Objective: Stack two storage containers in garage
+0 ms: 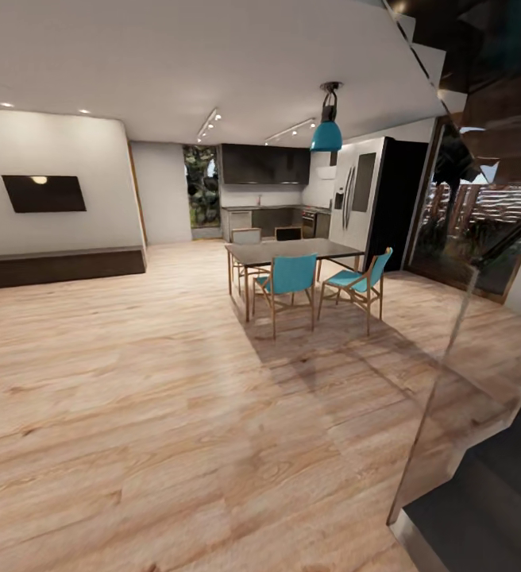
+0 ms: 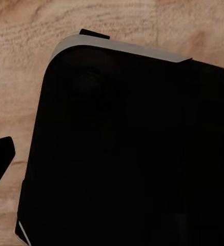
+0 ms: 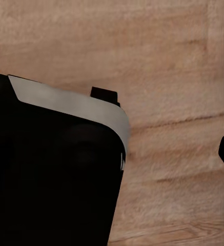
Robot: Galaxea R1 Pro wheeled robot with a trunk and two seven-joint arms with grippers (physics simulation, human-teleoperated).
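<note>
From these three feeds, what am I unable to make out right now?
- Gripper states: in both wrist views a black body blocks most of the frame; only dark tips at the edges, so open or shut is unclear.
- Kitchen counter contents: head view, too far and small.
- Lower right of head view: a glass panel and dark stairs cover the floor behind.
</note>
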